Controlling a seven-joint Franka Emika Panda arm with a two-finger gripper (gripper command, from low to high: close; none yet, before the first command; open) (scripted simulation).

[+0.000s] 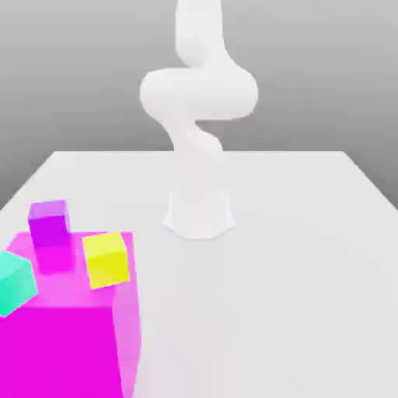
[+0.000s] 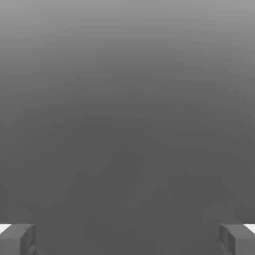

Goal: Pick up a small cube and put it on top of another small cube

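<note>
The other small cube, purple-violet [image 1: 50, 221], stands at the exterior view's left, on top of the big magenta block [image 1: 70, 342], near its far left corner; its reflection shows on the block's top. The small cube to pick up is out of view. In the hand view my gripper [image 2: 127, 239] is open: two grey fingertips [image 2: 17, 239] sit far apart with nothing between them, in front of plain grey background. The white arm [image 1: 199, 93] rises from its base [image 1: 199, 214] and leaves the exterior view at the top.
A yellow cube [image 1: 106, 259] sits at the magenta block's far right corner and a teal cube [image 1: 14, 284] at its left side. The white table [image 1: 295, 272] stretches to the exterior view's right of the arm base.
</note>
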